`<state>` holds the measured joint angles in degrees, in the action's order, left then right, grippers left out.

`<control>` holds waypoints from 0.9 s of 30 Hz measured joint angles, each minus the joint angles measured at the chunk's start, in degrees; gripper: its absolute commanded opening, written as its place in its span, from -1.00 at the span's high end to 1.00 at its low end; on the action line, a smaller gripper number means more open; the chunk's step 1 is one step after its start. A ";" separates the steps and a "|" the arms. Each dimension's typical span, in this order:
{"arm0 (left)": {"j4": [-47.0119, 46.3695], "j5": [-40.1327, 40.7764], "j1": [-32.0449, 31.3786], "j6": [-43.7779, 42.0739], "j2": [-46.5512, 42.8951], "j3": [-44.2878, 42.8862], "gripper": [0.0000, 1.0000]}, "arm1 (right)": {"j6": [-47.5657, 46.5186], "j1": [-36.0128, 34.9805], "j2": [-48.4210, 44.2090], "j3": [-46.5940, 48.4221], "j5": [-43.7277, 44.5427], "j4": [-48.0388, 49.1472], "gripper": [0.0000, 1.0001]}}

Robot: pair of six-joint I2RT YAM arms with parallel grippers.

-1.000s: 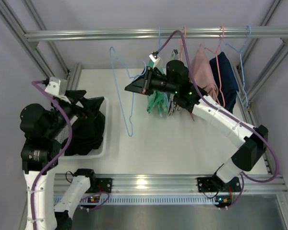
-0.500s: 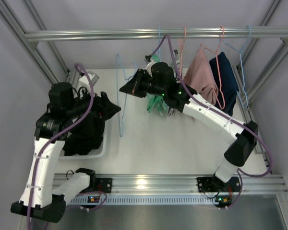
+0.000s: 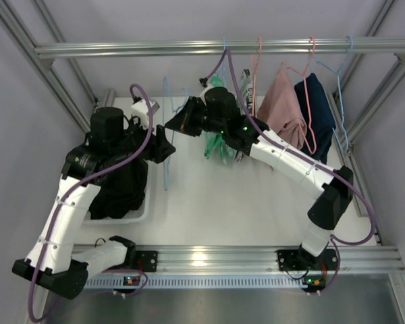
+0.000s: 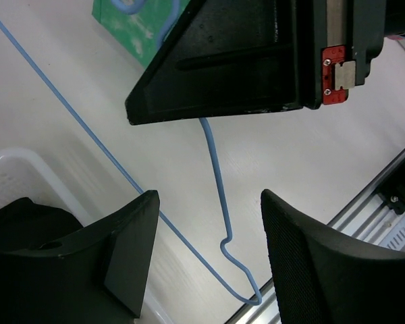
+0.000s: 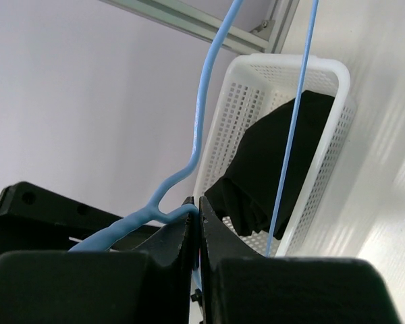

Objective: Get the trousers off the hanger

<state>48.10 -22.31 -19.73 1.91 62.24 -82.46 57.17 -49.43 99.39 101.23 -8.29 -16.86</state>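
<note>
The black trousers (image 3: 121, 185) lie heaped in the white basket (image 3: 146, 202) at the left, off the hanger; the right wrist view shows them (image 5: 283, 155) inside the basket (image 5: 283, 74) too. My right gripper (image 3: 171, 124) is shut on the bare blue wire hanger (image 3: 167, 169), clamped just below its hook (image 5: 197, 219). My left gripper (image 3: 166, 144) is open beside it. In the left wrist view the hanger's wire (image 4: 219, 202) runs between the left gripper's (image 4: 209, 197) spread fingers without touching either, and the right gripper's black body (image 4: 256, 61) hangs just above.
An overhead rail (image 3: 223, 47) carries more hangers with a green patterned garment (image 3: 219, 145), a pink one (image 3: 285, 101) and a navy one (image 3: 318, 108). Aluminium frame posts stand at both sides, and a rail runs along the near edge (image 3: 209, 256).
My left arm has swung right from over the basket to the hanger, its jaws narrowing somewhat. The right arm has carried the hanger further left.
</note>
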 measured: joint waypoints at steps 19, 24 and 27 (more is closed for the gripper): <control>-2.45 17.73 -8.50 -2.73 2.86 1.22 1.00 | 0.98 -0.35 1.55 1.97 1.73 -0.28 1.00; -3.17 18.36 -7.74 -0.17 1.73 2.43 1.00 | 1.60 -0.35 1.55 1.68 -0.02 0.55 -0.25; -3.34 18.32 -6.19 1.68 0.46 2.91 1.00 | 0.92 -0.33 1.46 0.74 -1.27 1.38 -0.72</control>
<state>44.75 -3.99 -25.91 3.60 62.70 -79.55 58.08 -49.76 100.86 101.97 -9.56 -15.49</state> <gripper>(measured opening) 0.032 0.788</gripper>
